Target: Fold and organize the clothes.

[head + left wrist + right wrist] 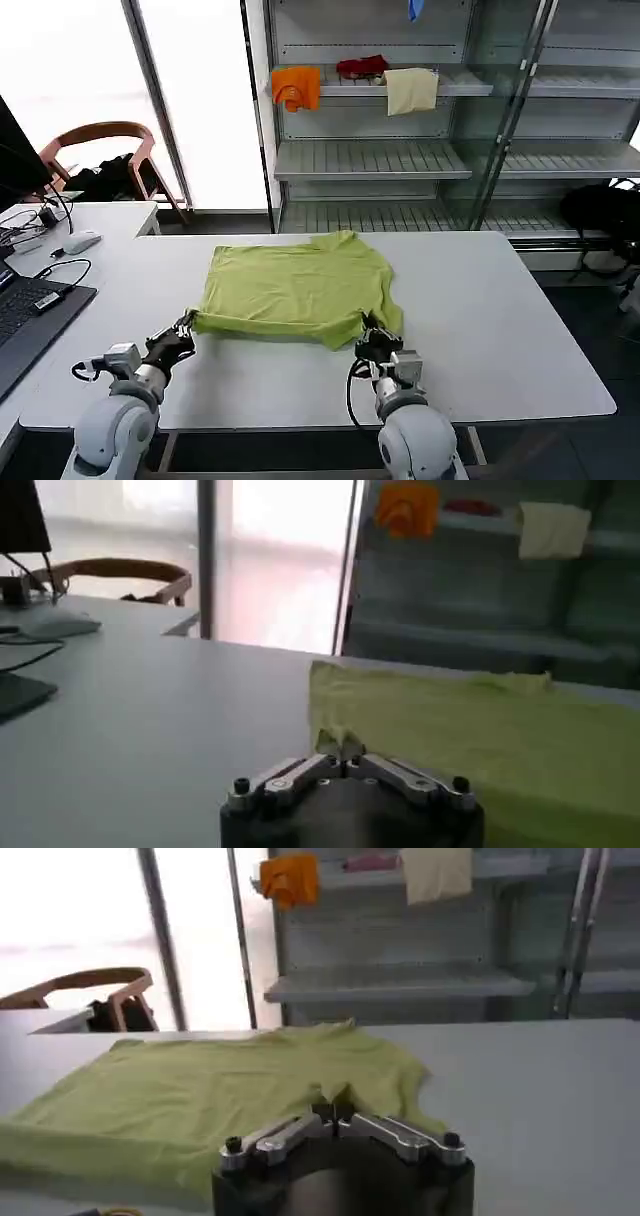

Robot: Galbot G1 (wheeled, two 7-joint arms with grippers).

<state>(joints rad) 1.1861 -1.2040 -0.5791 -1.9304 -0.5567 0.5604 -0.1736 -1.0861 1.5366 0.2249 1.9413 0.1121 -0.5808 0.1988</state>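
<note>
Head view: left gripper [186, 325] and right gripper [368, 335] pinched tight on T-shirt [295, 285] at hem corner and near sleeve, ready to fold on table [500, 330].

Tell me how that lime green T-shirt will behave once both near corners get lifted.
The T-shirt looks thin and will probably sag between the left end effector and right end effector, both shut on its near side edge. Likely light: the pinched edge already rises off the table. It may drag rather than slide cleanly.
</note>
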